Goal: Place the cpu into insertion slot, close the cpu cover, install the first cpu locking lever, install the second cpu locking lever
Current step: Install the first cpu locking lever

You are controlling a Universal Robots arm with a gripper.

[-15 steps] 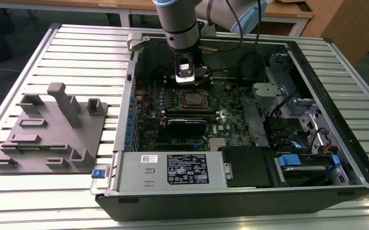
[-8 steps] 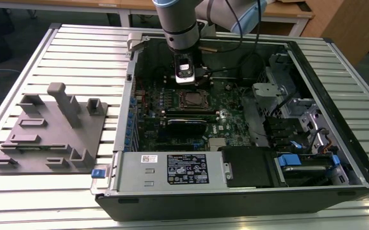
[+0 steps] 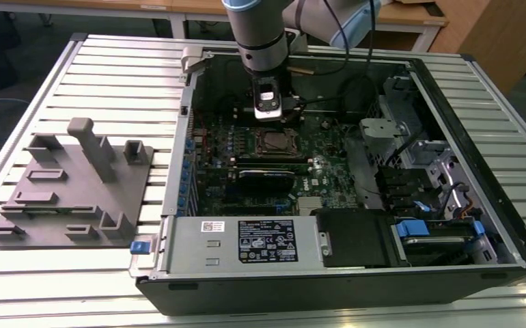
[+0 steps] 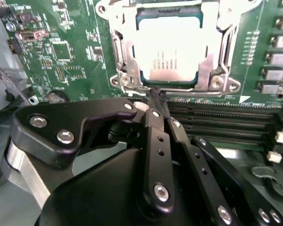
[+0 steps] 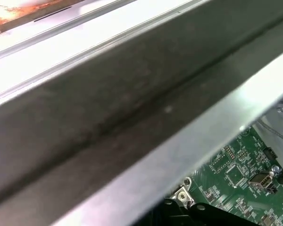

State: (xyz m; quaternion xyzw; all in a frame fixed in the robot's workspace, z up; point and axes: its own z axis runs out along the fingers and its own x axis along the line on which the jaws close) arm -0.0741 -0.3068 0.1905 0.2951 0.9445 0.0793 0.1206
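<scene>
Already the cpu (image 4: 172, 56) lies flat, top upward, beneath its cover (image 4: 211, 47); the claw (image 4: 156, 96) is pinched closed.

So the arm (image 3: 258, 31) is coming straight down from above in the exterior view, grey tube segments stacked vertical, wrist pointing down. The gripper (image 3: 270, 117) is hanging at the very bottom of it, a light-coloured block sitting just above the fingers. In the second wrist view the gripper (image 4: 156, 96) is showing its black linkage bars with silver screws, and the fingers (image 4: 154, 101) are looking pinched together, tips meeting at a narrow point ahead of the linkages.
</scene>
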